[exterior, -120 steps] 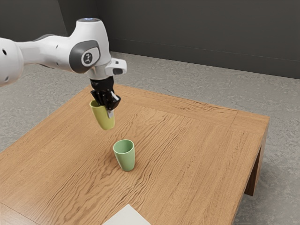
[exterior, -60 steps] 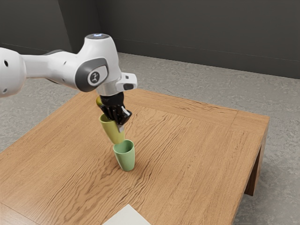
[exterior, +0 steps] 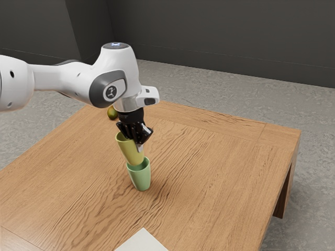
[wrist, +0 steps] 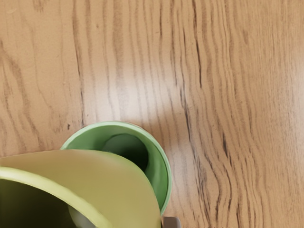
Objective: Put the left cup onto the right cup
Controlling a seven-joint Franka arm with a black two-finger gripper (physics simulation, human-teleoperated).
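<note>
Your gripper [exterior: 137,142] is clamped on the rim of the yellow-green cup [exterior: 129,150], which hangs tilted, its base at the mouth of the green cup [exterior: 140,177] on the surface [exterior: 220,172]. Let go at this slant and it may catch that rim, topple the green cup or roll away.

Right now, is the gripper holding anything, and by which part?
Yes: the gripper holds the yellow-green cup by its upper rim, tilted, base at the green cup's mouth.
</note>
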